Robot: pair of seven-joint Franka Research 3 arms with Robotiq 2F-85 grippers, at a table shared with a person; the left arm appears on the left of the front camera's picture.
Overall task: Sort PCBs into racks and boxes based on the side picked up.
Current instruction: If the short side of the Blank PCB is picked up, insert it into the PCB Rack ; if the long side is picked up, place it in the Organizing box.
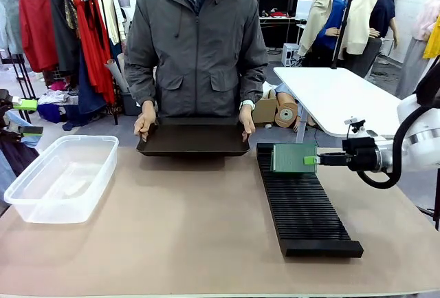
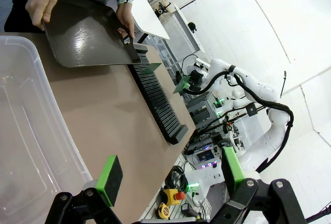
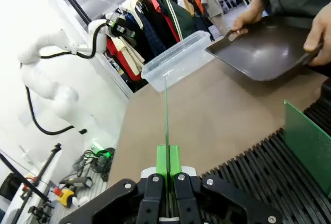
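So, far left of the front view, the clear box point(image 1: 62, 174) sits on the worktop point(image 1: 192, 229) near its left edge, and I can't see anything in it. The left tool point(image 2: 170, 177) is released: in its own wrist view the two green pads point(image 2: 109, 180) stand wide apart with nothing between them, and the box wall fills the left side of that frame just beside it.

Middle of the front view, at the far edge of the worktop, a person holds a smooth dark tray point(image 1: 192, 140), one hand point(image 1: 144, 124) on its left edge and the other hand point(image 1: 247, 120) on its right edge.

Just right of the tray, the black rack point(image 1: 302, 201) runs from the far side towards the near edge. Over its far end there's a green PCB point(image 1: 293, 157), upright, broad face to the front camera. The right tool point(image 1: 320, 160) comes in from the right and is clenched on the board's right edge. In the right wrist view that board shows edge-on, a thin line rising between the pads. Can't tell if its bottom edge touches the slots.

That same view has a second PCB point(image 3: 310, 146) at the right edge of the frame, standing upright in the rack.
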